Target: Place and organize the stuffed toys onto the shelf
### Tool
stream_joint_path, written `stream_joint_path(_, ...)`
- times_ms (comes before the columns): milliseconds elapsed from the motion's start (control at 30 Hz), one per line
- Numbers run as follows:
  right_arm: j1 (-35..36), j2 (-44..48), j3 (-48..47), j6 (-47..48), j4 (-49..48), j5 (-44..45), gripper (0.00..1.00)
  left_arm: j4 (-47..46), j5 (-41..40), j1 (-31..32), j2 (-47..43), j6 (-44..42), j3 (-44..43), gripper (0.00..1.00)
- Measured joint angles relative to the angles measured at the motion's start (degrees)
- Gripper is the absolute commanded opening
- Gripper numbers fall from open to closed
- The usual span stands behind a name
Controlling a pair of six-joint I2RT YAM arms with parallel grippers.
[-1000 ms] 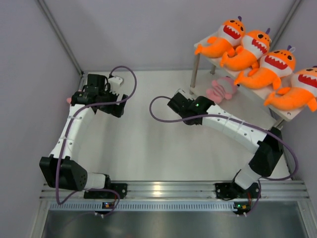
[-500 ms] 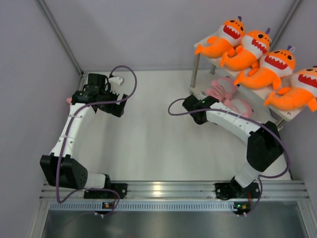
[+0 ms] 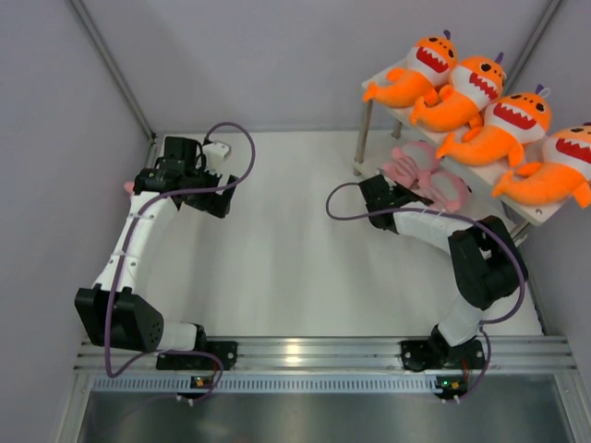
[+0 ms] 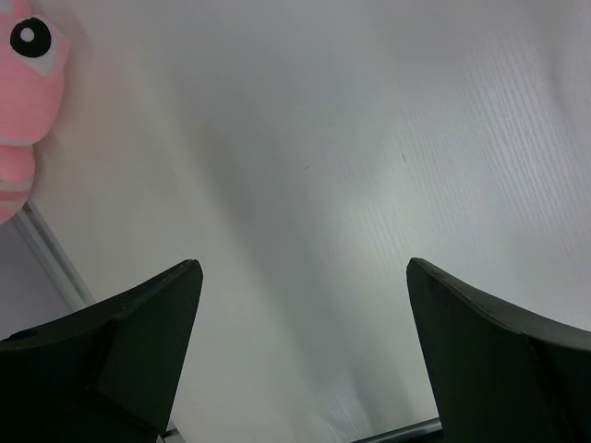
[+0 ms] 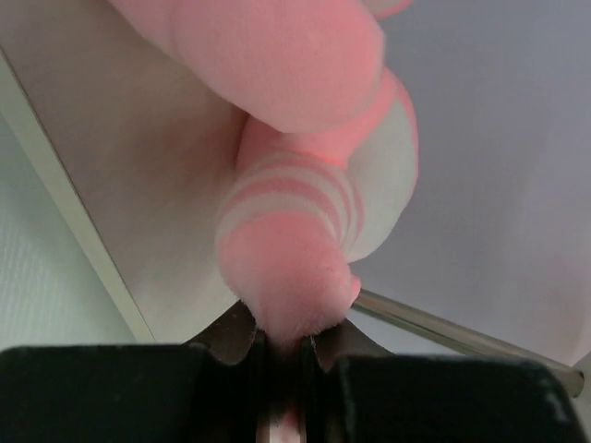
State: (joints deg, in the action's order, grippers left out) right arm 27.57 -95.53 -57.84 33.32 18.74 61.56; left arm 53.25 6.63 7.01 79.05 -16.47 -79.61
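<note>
Four orange shark plush (image 3: 466,92) lie in a row on the top board of the shelf (image 3: 379,83) at the back right. Pink striped plush (image 3: 413,163) lie under that board, on the lower level. My right gripper (image 3: 395,188) reaches in there and is shut on a pink striped plush (image 5: 295,240), pinched between its fingertips (image 5: 282,337). My left gripper (image 3: 150,178) is open and empty at the back left, raised over the table (image 4: 303,268). Another pink plush (image 4: 23,101) lies beside it against the left wall (image 3: 127,186).
A pale board (image 5: 138,185) and a thin metal leg (image 5: 443,323) of the shelf are close around the right gripper. Grey walls enclose the table on the left, back and right. The shelf's back leg (image 3: 362,138) stands behind and to the left of the right gripper.
My right arm has swung right and forward, carrying the pink plush from mid-table in under the shelf's top board. The left arm has not moved.
</note>
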Motion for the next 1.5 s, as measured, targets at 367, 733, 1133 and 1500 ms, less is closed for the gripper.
stream_joint_path(367, -0.3, -6.4, -2.4, 3.0, -5.1, -2.0, 0.12, 0.2, -0.3, 0.0, 0.0, -0.2, 0.0, 0.98)
stream_joint_path(733, 1.7, -5.6, -5.8, -2.3, 0.9, -5.0, 0.86, 0.5, -1.3, 0.0, 0.2, -0.6, 0.0, 0.98)
stream_joint_path(1133, 4.9, 2.7, -7.6, -7.9, 6.1, -12.7, 0.99, -1.0, -11.6, -2.0, 11.1, -1.3, -3.9, 0.95)
stream_joint_path(1500, 6.2, 6.5, -7.6, -9.0, 7.5, -15.2, 0.99, -7.9, -24.5, -7.2, 33.4, -1.8, -26.5, 0.96)
